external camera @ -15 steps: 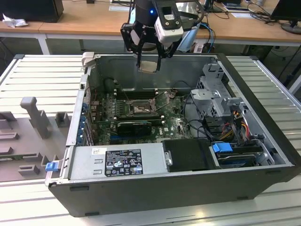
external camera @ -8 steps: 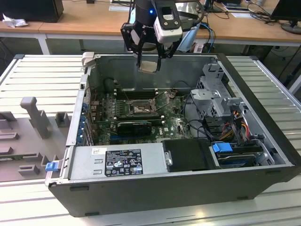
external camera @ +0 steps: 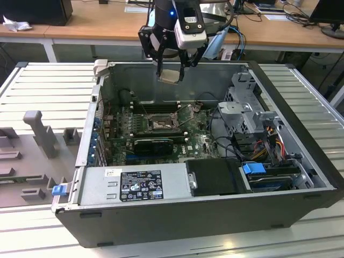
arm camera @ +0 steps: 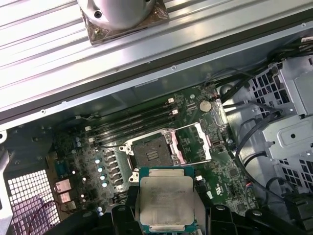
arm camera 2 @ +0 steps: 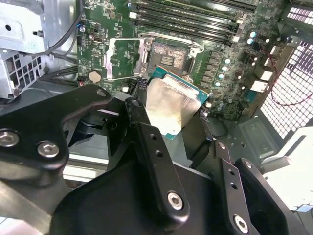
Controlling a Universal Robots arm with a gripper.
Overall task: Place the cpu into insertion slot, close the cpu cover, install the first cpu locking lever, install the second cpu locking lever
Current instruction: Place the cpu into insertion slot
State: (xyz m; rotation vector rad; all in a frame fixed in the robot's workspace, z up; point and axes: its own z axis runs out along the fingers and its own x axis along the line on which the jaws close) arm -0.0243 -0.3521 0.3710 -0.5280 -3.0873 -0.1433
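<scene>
Bare black square insertion slot (arm camera: 152, 154) lies open on the green motherboard (arm camera: 226, 172). High above it, the black gripper (external camera: 171, 74) has its jaws clamped on the pale silvery square cpu (arm camera: 166, 199), up by the far wall of the grey computer case (external camera: 134, 80). Any skew or slip could seat the chip crooked on the contacts. Just beside the slot, the thin silvery cpu cover (arm camera: 193, 142) is flipped open. The locking levers and contacts are hard to make out.

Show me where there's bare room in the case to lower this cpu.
The open socket is bare, bordered by the memory slots and the flipped-back cover. Beyond the cover, cables and the drive cage crowd in. The pincer holds the cpu over the board.
</scene>
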